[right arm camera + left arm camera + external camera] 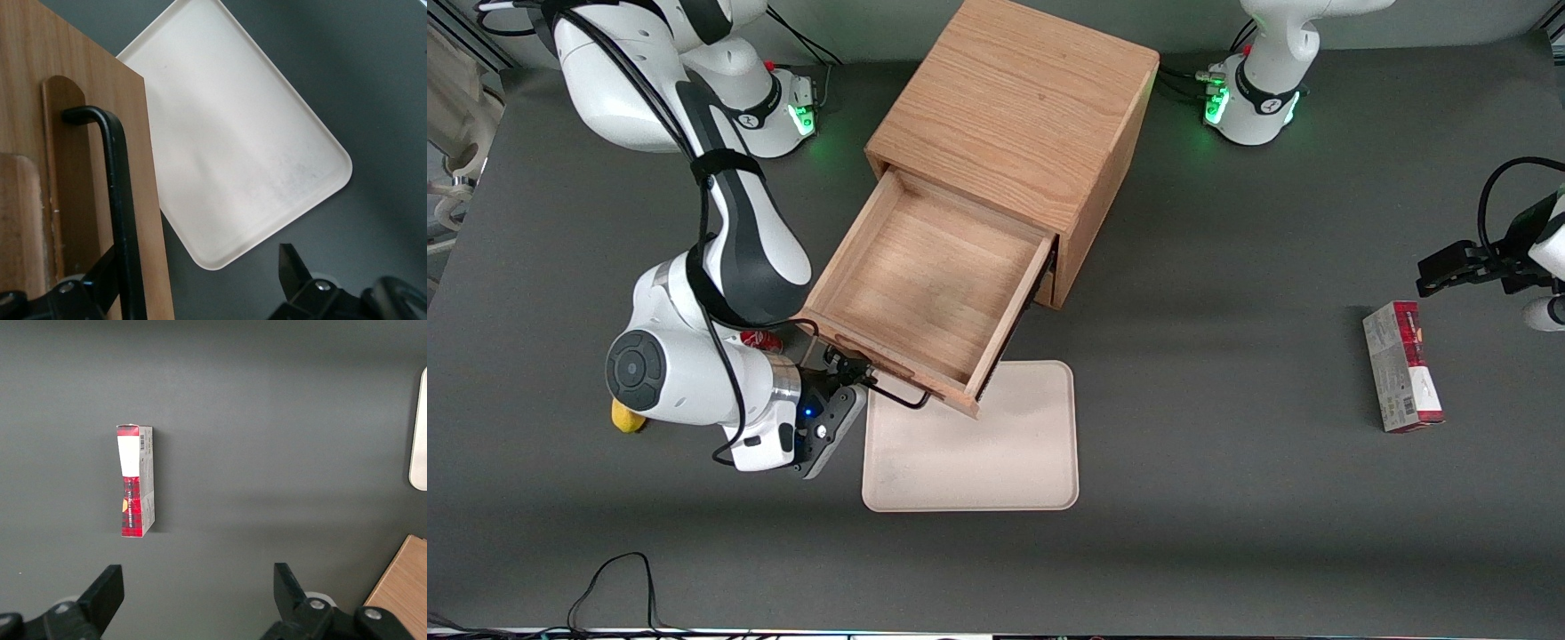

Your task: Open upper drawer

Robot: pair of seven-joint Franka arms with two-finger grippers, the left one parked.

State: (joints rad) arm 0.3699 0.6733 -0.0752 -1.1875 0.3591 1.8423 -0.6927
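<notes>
The oak cabinet stands mid-table. Its upper drawer is pulled far out toward the front camera, and its plain wooden tray is bare inside. The thin black wire handle is on the drawer front. My right gripper is at that front, open, with the handle between its fingers, close against one of them. The other fingertip stands well clear over the table. The drawer front fills part of the wrist view. The lower drawer is hidden under the open one.
A cream tray lies on the table under the drawer's front edge; it also shows in the wrist view. A red box lies toward the parked arm's end. A red can and a yellow object sit beside my arm.
</notes>
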